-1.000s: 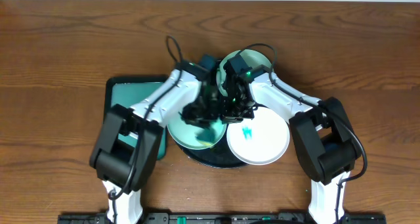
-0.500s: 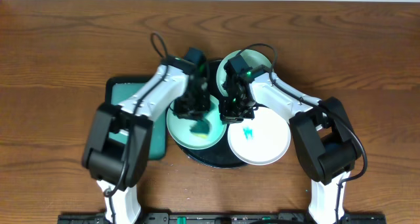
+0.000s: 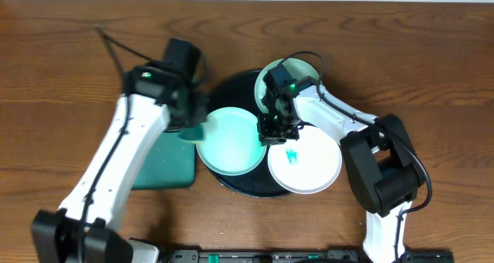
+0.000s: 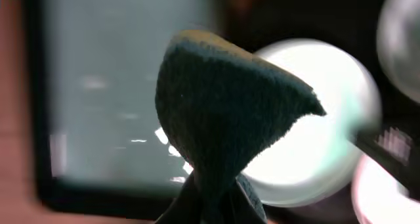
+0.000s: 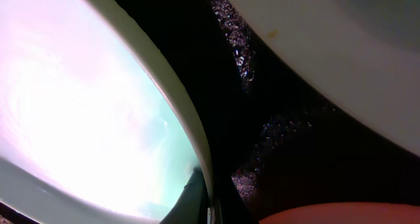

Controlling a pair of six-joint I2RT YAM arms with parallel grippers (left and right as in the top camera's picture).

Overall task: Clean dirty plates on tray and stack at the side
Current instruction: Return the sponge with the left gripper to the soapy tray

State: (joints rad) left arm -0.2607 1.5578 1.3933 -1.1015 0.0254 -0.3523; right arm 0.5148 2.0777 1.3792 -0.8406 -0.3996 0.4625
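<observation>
A pale mint plate [image 3: 230, 139] lies on the left of the black tray [image 3: 231, 87] and shows no smear. My right gripper [image 3: 271, 132] is shut on its right rim; the right wrist view shows that plate [image 5: 85, 119] pinched at the gripper [image 5: 209, 207]. The white plate [image 3: 305, 161] at the tray's front right bears a teal smear [image 3: 291, 155]. Another mint plate [image 3: 292, 76] lies at the back, partly under the right arm. My left gripper [image 3: 190, 129] hangs at the tray's left edge, shut on a dark teal cloth [image 4: 223, 112].
A teal rectangular tray [image 3: 158, 166] lies left of the black tray, partly under the left arm. Bare wooden table [image 3: 432, 78] surrounds both trays. The right arm's cable [image 3: 301, 56] loops over the back plate.
The left arm has swung left off the mint plate with the cloth, out over the black tray's left edge. The cloth no longer covers part of the plate. The right gripper has stayed put.
</observation>
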